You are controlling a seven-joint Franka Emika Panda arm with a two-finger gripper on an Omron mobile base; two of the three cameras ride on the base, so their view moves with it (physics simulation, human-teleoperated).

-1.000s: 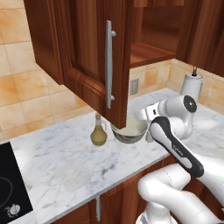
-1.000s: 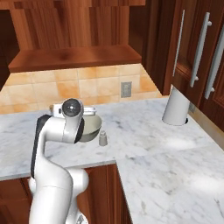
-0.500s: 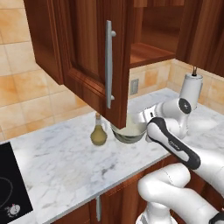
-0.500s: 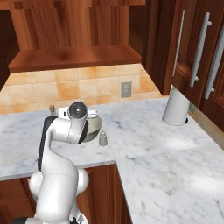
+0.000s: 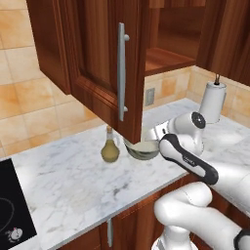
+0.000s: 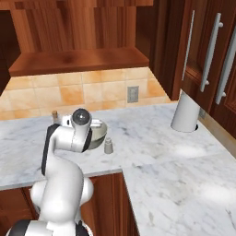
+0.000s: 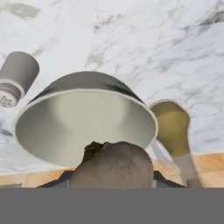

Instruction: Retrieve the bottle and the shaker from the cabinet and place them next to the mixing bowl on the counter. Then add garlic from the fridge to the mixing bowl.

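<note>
Fingers (image 7: 111, 175) closed on garlic (image 7: 114, 164) above mixing bowl (image 7: 83, 118) (rim close): early release could drop it onto the table (image 7: 144, 39).

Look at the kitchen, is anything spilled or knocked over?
Nothing looks spilled. The bottle and shaker stand upright beside the mixing bowl on the counter. Only the cabinet door hangs open.
</note>
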